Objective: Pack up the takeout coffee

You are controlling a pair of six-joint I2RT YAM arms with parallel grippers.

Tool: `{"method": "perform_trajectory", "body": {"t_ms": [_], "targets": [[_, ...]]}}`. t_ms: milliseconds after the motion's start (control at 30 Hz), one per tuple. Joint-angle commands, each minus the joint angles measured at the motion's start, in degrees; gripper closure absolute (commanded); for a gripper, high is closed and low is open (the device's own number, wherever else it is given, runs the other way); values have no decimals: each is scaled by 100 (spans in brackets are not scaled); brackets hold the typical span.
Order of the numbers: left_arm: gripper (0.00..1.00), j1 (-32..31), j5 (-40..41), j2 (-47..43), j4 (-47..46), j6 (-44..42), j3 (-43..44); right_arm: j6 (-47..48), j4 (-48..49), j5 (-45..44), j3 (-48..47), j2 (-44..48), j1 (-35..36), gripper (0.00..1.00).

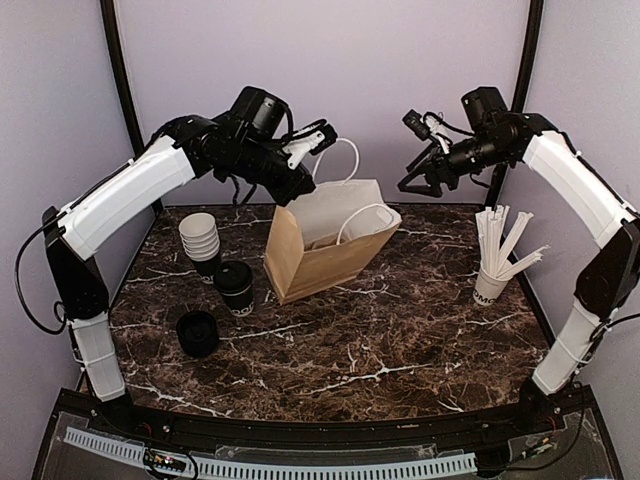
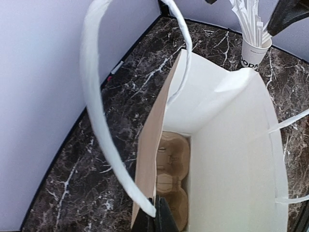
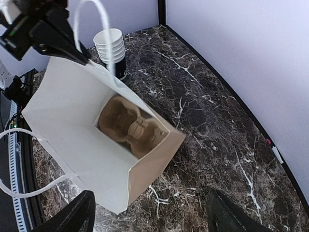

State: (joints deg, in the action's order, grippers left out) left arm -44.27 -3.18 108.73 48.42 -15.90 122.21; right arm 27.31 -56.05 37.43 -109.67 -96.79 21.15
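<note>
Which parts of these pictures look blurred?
Left wrist view: the white handle near the lens is soft, the cardboard carrier inside the paper bag is sharper. Right wrist view: the right gripper shows dark, blurred fingers at the bottom edge. Top view: evenly sharp.

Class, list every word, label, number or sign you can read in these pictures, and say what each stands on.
"ODA": dark letters, the word cut off at its start, on the white paper cup of white stirrers.
Nothing readable on the small black paper cup with black plastic lid.
No print shows on the brown paper bag with white handles.
Too small to read: the small display on the near rail.
</note>
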Motion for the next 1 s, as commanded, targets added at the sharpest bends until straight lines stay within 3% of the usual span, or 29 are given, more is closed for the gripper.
{"method": "perform_trajectory", "body": {"t_ms": [0,133,267,667,967], "targets": [[100,-466,1681,-486,-775,-698,-393,-207,600,-104,587,350,-107,20],[100,-773,2153,-651,-1383,-971,-1116,-294,843,-216,1103,464,-138,20],[100,-1096,2084,-953,-2023,-971,-1878,-288,968,-252,1409,512,-170,20],[100,-2205,3014,-1376,-2919,-1542,-2722,-320,1083,-30,1855,613,-451,20],[100,-2013,2499,-1764,-3227,-1265,-3044,-18,292,945,1116,607,-620,20]]}}
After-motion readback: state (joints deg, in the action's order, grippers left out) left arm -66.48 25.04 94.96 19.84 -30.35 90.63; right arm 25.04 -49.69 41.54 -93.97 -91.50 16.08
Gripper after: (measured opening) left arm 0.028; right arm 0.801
